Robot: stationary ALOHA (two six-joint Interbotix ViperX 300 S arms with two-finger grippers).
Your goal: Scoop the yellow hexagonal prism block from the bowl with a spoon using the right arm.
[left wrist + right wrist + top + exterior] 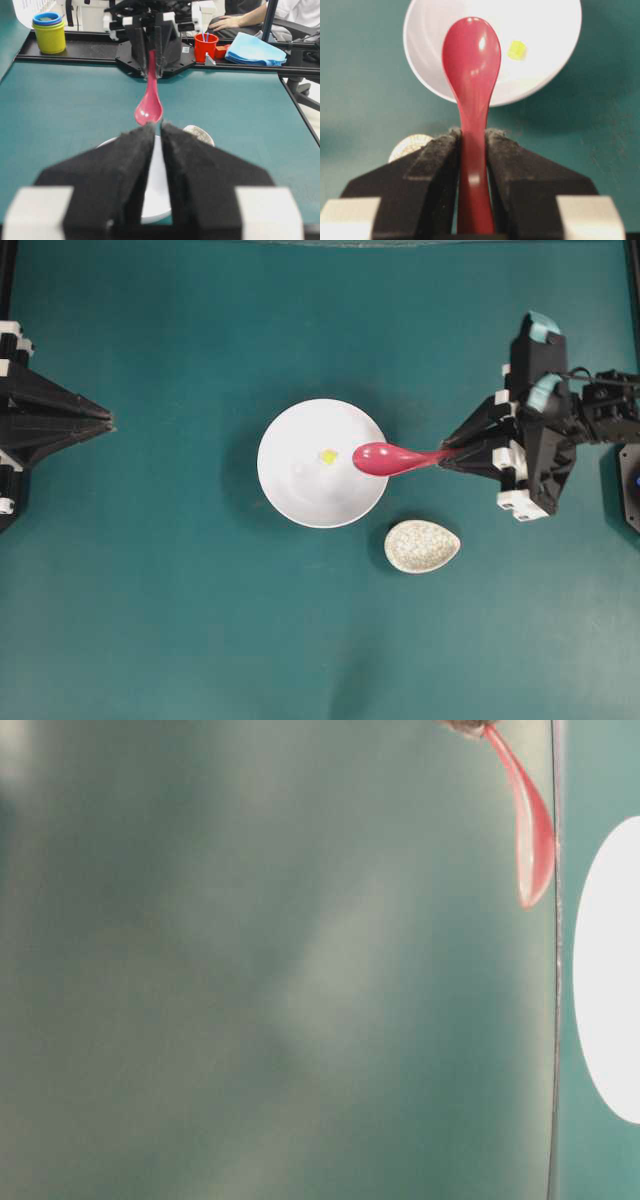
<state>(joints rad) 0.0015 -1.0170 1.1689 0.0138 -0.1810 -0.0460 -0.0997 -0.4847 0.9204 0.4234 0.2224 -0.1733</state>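
The white bowl (300, 490) sits mid-table with the tiny yellow block (327, 455) lying inside it. My right gripper (447, 452) is shut on the handle of the pink-red spoon (385, 458). The scoop hangs over the bowl's right rim, just right of the block. In the right wrist view the spoon (471, 55) points at the bowl (545, 30), with the block (516, 50) to the right of the scoop. My left gripper (108, 423) is shut and empty at the far left, facing the bowl (157, 190) and spoon (149, 107).
A speckled beige oval spoon rest (422, 546) lies just right of and below the bowl; it also shows in the right wrist view (407, 146). Beyond the table's far edge stand stacked cups (49, 32), a red cup (205, 46) and a blue cloth (252, 50).
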